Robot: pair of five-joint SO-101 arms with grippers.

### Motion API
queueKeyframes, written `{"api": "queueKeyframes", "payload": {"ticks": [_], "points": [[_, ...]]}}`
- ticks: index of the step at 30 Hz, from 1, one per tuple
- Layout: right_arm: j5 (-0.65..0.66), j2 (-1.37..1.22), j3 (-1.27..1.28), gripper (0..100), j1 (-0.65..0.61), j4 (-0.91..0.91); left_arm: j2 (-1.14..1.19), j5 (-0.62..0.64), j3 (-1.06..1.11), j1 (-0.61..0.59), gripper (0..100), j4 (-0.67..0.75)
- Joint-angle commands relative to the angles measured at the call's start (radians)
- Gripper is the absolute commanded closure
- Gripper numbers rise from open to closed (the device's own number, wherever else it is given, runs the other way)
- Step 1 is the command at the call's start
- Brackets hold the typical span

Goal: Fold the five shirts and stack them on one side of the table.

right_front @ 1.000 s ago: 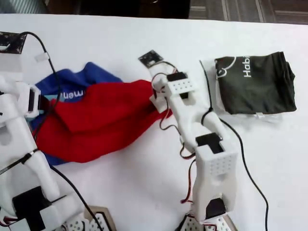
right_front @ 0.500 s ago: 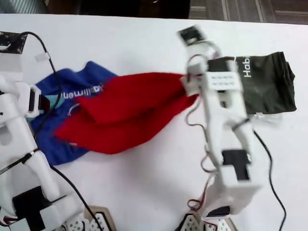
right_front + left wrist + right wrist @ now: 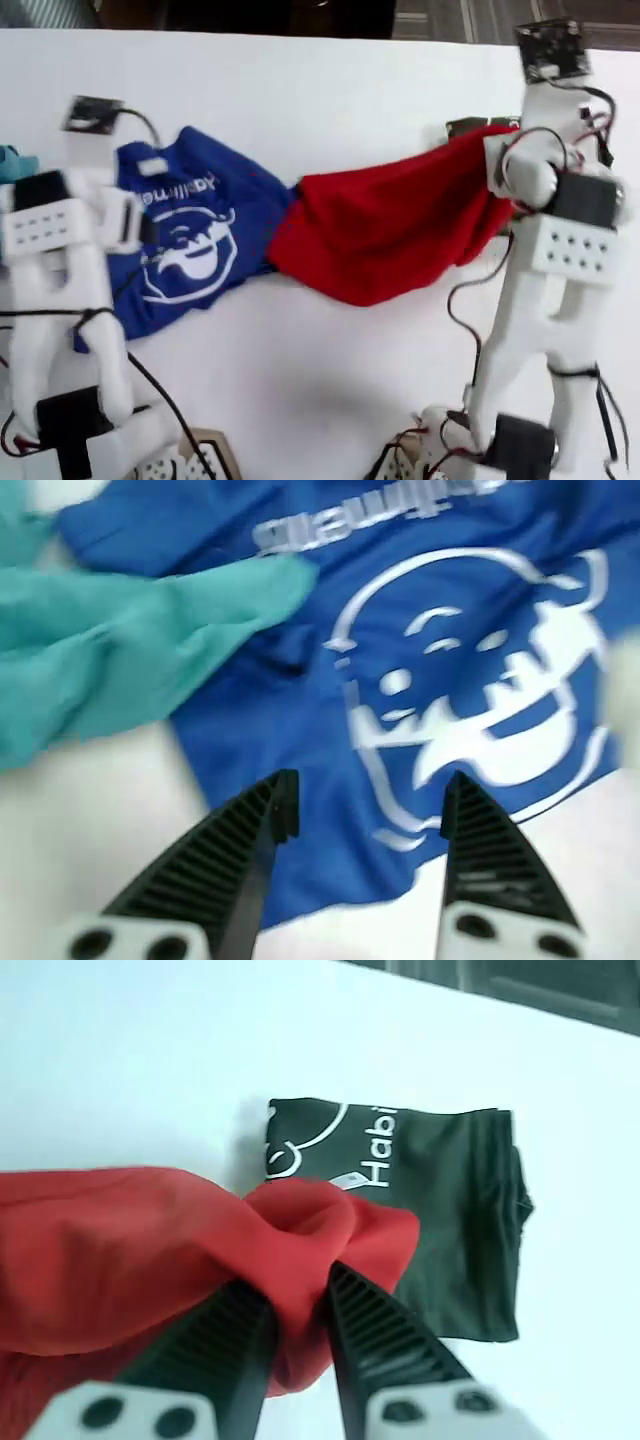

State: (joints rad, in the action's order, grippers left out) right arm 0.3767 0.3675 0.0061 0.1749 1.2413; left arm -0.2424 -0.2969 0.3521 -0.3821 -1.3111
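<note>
A red shirt (image 3: 395, 220) stretches across the middle of the table, one end pinched in my right gripper (image 3: 296, 1332), which holds it lifted over the folded dark green shirt (image 3: 455, 1200). That arm (image 3: 545, 250) stands at the right of the high view. A blue shirt with a white print (image 3: 190, 235) lies spread at the left. My left gripper (image 3: 365, 825) hovers open above the blue shirt (image 3: 450, 680), its jaws empty. A teal shirt (image 3: 110, 650) lies beside the blue one, partly over its edge.
White tabletop (image 3: 320, 380) lies bare in front of the shirts. Loose cables (image 3: 470, 300) hang by the right arm. The table's far edge (image 3: 300, 35) runs along the back, with a dark floor beyond.
My right gripper has dragged the red shirt rightward off the blue shirt and over the dark green one. The left arm has swung in above the uncovered blue shirt.
</note>
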Motion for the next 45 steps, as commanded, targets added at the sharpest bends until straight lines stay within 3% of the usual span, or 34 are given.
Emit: {"api": "queueKeyframes", "payload": {"ticks": [1,8,12,20,22,25,33,39,45], "points": [[0.006,0.127,0.023,97.8,0.018,-0.002,-0.005,0.026,0.081,0.097,75,0.109],[0.006,0.18,0.078,97.8,0.012,-0.002,-0.005,0.012,0.193,0.155,75,0.158],[0.006,0.186,0.078,97.8,0.01,-0.002,0.029,-0.068,0.24,0.149,75,0.192],[0.006,0.186,0.077,97.8,0.01,-0.001,0.336,-0.181,0.094,0.023,76,0.181],[0.006,0.186,0.077,97.8,0.01,-0.001,0.394,-0.203,0.028,-0.02,80,0.15],[0.006,0.186,0.077,97.8,0.01,0.004,0.454,-0.218,-0.062,-0.109,98,0.132],[0.002,0.179,0.078,97.8,0.002,0.004,0.491,-0.244,-0.278,-0.47,97,0.126],[0.002,0.188,0.143,97.8,-0.07,0.001,0.491,-0.242,-0.585,-0.773,97,0.068],[-0.002,0.188,0.152,97.8,-0.133,-0.001,0.499,-0.241,-0.812,-0.937,97,0.069]]}}
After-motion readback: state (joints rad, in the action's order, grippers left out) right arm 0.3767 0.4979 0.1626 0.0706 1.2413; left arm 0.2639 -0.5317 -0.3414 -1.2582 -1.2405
